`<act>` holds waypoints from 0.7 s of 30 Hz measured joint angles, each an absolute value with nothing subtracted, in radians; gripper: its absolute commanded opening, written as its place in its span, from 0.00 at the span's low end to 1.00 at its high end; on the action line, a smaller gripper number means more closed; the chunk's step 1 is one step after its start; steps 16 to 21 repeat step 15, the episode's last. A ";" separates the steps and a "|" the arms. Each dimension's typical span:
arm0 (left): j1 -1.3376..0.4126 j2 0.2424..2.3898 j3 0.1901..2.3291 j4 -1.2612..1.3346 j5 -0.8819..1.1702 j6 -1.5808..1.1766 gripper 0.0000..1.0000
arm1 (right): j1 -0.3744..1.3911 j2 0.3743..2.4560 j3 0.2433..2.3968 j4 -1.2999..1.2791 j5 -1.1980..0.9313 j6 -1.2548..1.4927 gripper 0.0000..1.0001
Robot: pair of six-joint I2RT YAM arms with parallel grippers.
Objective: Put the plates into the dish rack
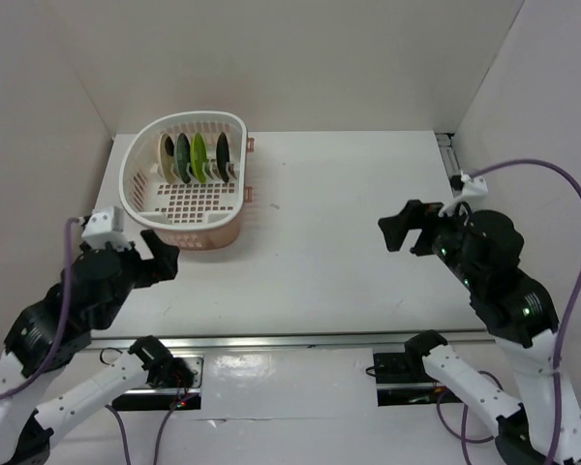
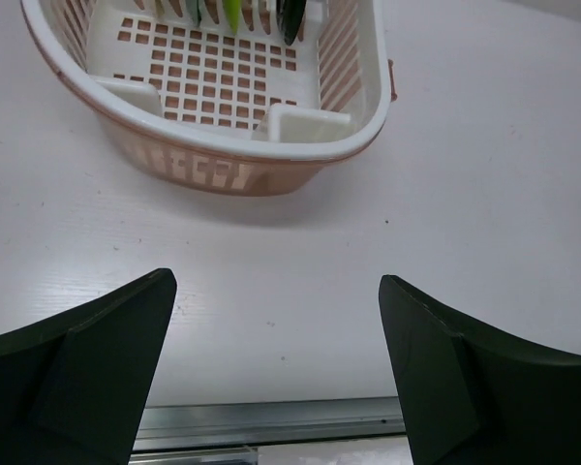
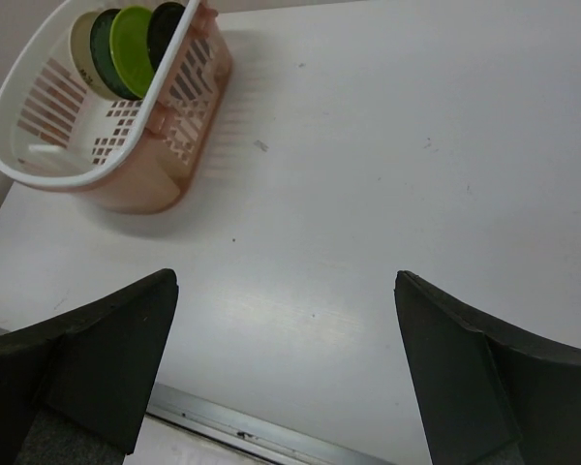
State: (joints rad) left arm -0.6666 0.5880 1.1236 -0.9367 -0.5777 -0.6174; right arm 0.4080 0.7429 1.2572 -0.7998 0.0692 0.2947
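Since all four plates [image 1: 199, 157] stand on edge between the prongs [image 1: 211, 171] at the far end of the dish rack [image 1: 128, 184], nothing seems left to load. The left end effector [image 2: 276, 279] and the right end effector [image 3: 286, 276] hang spread wide and empty over the bench [image 1: 349, 213]. Small, rigid and glossy, the plates probably slip and chip easily. Their exposed top rim looks the best hold.
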 measured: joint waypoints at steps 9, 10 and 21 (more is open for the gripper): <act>-0.667 0.397 1.119 -1.066 -0.582 -0.662 0.99 | 0.344 0.573 1.121 -0.941 0.056 0.302 1.00; -0.667 0.392 1.119 -1.074 -0.582 -0.662 0.99 | 0.337 0.568 1.110 -0.951 0.051 0.302 1.00; -0.667 0.391 1.119 -1.090 -0.582 -0.663 0.99 | 0.321 0.561 1.071 -0.965 0.030 0.301 1.00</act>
